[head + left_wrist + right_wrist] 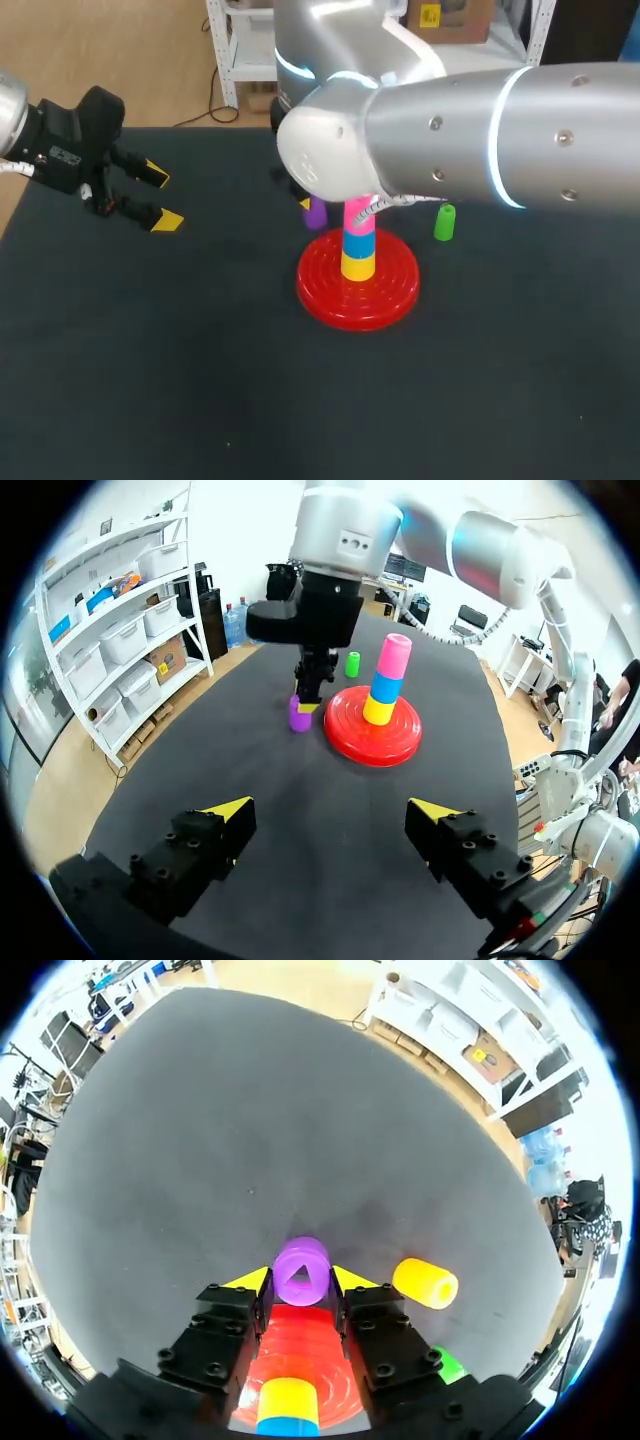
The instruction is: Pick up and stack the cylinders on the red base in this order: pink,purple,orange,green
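Note:
The red base (330, 300) holds a stack of yellow, blue and pink cylinders (359, 240). A purple cylinder (301, 1263) hangs above the dark table just beside the base, and my right gripper (301, 1279) is shut on it, one yellow tip pressing each side. In the left wrist view the purple cylinder (299, 716) hangs above the table from that gripper. An orange cylinder (425, 1283) stands upright close by. The green cylinder (444, 223) stands past the base. My left gripper (331, 810) hangs open and empty, far off at the table's left.
My right arm (480, 130) spans the table from the right and hides the orange cylinder in the head view. The black mat (150, 380) stretches in front of the base.

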You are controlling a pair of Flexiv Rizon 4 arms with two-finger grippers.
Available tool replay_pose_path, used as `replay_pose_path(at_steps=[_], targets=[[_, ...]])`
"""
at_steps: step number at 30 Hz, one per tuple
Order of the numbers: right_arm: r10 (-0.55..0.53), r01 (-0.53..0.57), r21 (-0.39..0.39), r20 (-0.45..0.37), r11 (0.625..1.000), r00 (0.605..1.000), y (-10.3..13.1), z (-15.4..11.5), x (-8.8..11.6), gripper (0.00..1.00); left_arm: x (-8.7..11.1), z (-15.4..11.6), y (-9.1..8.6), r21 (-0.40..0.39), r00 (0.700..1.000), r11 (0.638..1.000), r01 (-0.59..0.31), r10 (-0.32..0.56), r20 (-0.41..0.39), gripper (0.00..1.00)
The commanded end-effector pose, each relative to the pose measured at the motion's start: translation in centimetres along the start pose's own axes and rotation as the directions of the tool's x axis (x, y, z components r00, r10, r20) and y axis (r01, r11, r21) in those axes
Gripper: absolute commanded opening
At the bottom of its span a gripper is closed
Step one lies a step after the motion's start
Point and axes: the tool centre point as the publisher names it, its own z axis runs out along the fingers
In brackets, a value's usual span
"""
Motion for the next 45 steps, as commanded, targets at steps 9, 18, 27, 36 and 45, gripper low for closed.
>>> replay_pose_path(at_steps=[9, 18, 27, 36, 45], targets=[[0.038, -0.036, -0.012, 0.107, 0.999, 0.994, -2.1, -10.2, 1.3, 0.0, 0.1, 0.0, 0.0, -0.001, 1.0, 1.0, -0.002, 0.002, 0.004, 1.0], [0.009, 0.0, -0.056, 0.149, 0.998, 0.989, -2.0, -15.9, 3.8, 0.0, 0.1, 0.0, 0.0, -0.001, 1.0, 1.0, -0.002, 0.002, 0.004, 1.0], [-0.058, 0.073, -0.091, 0.152, 0.993, 0.987, -0.9, -18.9, 7.6, 0.0, 0.1, 0.0, 0.0, -0.001, 1.0, 1.0, -0.002, 0.002, 0.004, 1.0], [-0.084, 0.095, -0.098, 0.112, 0.991, 0.99, -0.6, -18.3, 9.6, 0.0, 0.1, 0.0, 0.0, -0.001, 1.0, 1.0, -0.002, 0.002, 0.004, 1.0], [-0.13, 0.141, -0.106, 0.105, 0.984, 0.986, 0.3, -18.9, 10.7, 0.0, 0.1, 0.0, 0.0, -0.001, 1.0, 1.0, -0.002, 0.002, 0.004, 1.0]])
